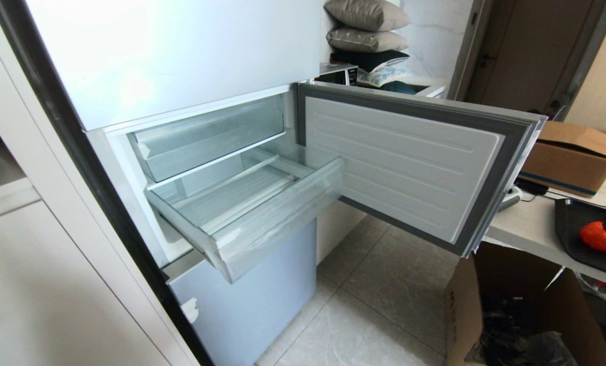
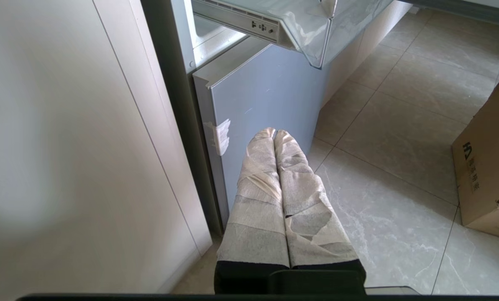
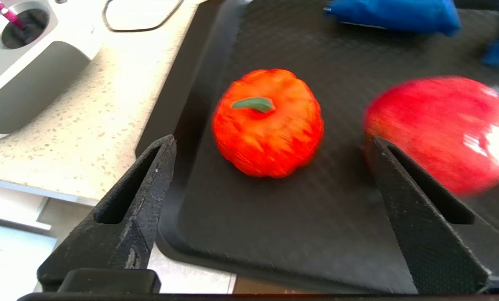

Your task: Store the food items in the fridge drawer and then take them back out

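The right gripper (image 3: 270, 146) hangs low over a black tray (image 3: 274, 234) on the speckled counter (image 3: 86, 138), its two black wedge-shaped fingers (image 3: 128, 209) spread wide with nothing between them. Just past the fingertips sits the orange-red fruit (image 3: 268, 123), round and slightly lobed, with a green stem lying across its top; it rests on the tray's finely textured surface, touching neither finger. Beside it lies a glossy red apple (image 3: 441, 129), partly behind one finger, and a blue item (image 3: 393, 14) lies at the tray's far edge.

The left gripper (image 2: 274, 133) is parked low beside the fridge, pointing toward the floor tiles (image 2: 400, 125), its two fingers (image 2: 257, 200) wrapped in pale tape and pressed together along their whole length.

From the head view, the fridge drawer (image 1: 262, 218) stands pulled out, clear plastic with a ribbed floor and a scuffed, frosted front lip, nothing visible in it. The fridge door (image 1: 409, 162) is swung open, its white inner panel ribbed and framed by a grey seal. A brown cardboard box (image 1: 567, 157) sits on the counter behind the tray.
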You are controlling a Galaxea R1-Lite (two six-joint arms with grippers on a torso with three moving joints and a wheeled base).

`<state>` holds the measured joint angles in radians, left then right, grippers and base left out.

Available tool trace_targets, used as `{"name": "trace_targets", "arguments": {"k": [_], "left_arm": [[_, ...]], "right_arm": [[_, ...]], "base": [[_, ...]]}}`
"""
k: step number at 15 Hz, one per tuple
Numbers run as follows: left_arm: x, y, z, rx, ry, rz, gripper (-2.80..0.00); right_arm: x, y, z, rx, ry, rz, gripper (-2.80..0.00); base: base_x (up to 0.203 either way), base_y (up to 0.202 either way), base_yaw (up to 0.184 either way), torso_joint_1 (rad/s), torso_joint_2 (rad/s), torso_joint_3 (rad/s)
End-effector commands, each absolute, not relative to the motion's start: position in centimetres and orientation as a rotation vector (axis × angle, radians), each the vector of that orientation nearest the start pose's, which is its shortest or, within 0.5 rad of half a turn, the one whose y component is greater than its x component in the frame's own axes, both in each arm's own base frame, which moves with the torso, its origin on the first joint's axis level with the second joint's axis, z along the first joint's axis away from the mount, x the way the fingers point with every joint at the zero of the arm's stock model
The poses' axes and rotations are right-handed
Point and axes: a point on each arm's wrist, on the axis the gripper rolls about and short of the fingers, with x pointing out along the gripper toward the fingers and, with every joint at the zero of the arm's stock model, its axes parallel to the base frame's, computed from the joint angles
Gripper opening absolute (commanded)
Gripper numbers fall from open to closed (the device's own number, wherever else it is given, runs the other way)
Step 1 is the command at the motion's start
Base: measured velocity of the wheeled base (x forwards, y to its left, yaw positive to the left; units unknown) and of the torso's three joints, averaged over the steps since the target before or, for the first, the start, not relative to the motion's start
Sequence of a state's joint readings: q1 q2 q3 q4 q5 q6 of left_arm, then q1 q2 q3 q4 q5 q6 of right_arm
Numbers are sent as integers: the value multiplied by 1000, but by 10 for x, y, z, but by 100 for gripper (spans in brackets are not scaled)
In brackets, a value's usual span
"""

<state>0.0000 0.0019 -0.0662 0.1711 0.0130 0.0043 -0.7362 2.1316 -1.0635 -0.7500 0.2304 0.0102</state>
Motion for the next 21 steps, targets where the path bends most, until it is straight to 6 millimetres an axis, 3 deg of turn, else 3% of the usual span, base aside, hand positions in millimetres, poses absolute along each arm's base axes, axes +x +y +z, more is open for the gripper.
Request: {"name": "trace_targets", "arguments": {"k": [1, 11, 21], "left_arm": [[-29, 0, 76, 5, 107, 13, -280], [-29, 0, 76, 5, 107, 12, -280], [-29, 0, 76, 5, 107, 12, -280]], "right_arm": [[311, -274, 97, 162, 288, -498, 0], [346, -299, 86, 97, 246, -487, 0], [363, -289, 69, 104, 275, -447, 0]], "base": [[0, 0, 0, 0, 0, 0], [0, 0, 0, 0, 0, 0], [0, 0, 0, 0, 0, 0]]}}
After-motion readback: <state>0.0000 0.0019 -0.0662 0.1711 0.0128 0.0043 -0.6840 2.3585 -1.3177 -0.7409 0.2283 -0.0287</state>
